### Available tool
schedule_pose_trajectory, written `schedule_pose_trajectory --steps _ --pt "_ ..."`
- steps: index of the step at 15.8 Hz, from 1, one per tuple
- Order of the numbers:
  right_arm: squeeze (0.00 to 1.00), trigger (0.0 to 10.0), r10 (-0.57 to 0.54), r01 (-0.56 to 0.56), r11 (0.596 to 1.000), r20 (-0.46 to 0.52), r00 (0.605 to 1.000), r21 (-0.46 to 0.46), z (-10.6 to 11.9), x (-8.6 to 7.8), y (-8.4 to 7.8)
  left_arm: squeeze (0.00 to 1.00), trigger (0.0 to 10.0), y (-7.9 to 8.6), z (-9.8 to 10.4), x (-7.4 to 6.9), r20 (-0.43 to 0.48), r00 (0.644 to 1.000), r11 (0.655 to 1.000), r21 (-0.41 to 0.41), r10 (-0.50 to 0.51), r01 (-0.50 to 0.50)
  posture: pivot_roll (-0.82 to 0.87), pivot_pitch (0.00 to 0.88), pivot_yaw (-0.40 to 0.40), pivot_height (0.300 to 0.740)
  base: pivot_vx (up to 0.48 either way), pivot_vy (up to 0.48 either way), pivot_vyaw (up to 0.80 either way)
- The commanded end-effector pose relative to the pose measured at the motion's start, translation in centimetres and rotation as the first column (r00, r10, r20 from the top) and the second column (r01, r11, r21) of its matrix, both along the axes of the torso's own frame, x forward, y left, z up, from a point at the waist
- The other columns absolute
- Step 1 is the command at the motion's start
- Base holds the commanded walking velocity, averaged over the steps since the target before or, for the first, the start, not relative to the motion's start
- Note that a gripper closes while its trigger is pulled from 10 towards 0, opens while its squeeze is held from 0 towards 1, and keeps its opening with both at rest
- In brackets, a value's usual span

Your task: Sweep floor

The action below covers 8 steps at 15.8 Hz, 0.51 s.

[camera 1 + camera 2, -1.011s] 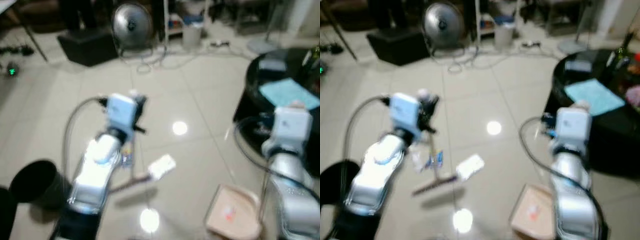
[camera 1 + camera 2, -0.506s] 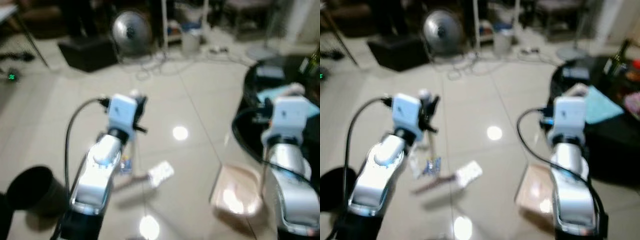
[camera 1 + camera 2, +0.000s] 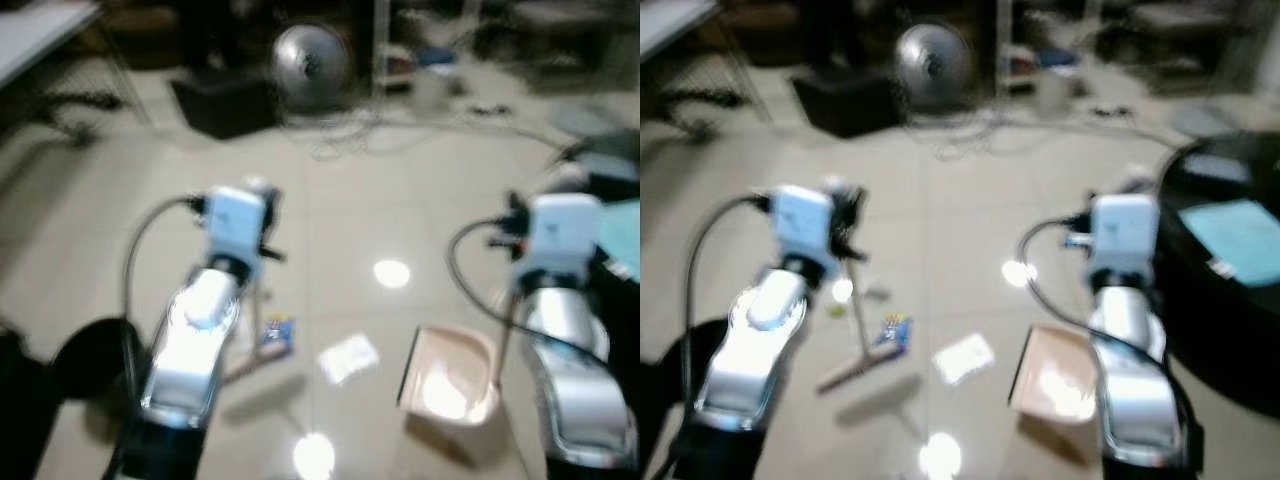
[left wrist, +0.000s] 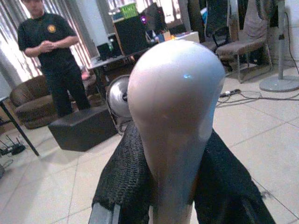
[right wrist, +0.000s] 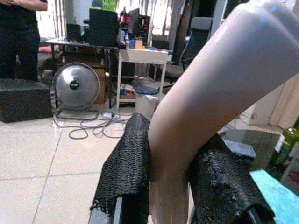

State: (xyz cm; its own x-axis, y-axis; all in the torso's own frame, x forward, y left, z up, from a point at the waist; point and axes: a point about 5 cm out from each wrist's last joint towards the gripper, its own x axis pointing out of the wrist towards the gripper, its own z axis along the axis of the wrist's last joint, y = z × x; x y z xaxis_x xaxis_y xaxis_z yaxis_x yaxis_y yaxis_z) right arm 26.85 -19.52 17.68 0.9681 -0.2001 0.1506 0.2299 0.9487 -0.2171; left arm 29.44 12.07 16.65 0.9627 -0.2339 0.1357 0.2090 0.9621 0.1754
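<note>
Broom (image 3: 855,368) handle in left hand (image 4: 163,186); dustpan (image 3: 445,375) in right hand (image 5: 170,186); head views blurred.

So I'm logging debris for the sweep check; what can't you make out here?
- Blue wrapper, white packet: head views blurred, print unreadable.
- Broom head: blurred, bristles indistinct.
- Dustpan: glare hides its contents.
- Left wrist view: broom handle blocks the floor.

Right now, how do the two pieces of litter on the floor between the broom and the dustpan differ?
The blue wrapper is smaller and colourful, blue with some yellow; the white paper is larger, pale and flat. The blue wrapper lies close to the broom head; the white paper lies nearer the dustpan. Both rest on the tiled floor, not yet swept up.
</note>
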Motion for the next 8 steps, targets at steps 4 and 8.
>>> schedule_pose_trajectory --steps 4,8 --pt "0.0 10.0 0.023 -0.022 1.0 0.053 0.998 -0.016 0.65 -0.04 0.6 0.0 10.0 0.77 1.04 0.08 0.048 0.999 1.0 0.002 0.02 -0.02 -0.02 0.036 0.074 0.74 0.369 0.0 0.0" --pt "0.0 10.0 0.018 -0.018 1.0 0.052 0.998 -0.011 0.44 -0.15 0.51 0.0 10.0 0.53 0.96 0.1 0.043 0.999 1.0 0.006 0.003 -0.004 -0.02 0.039 0.084 0.74 0.371 0.0 0.0"
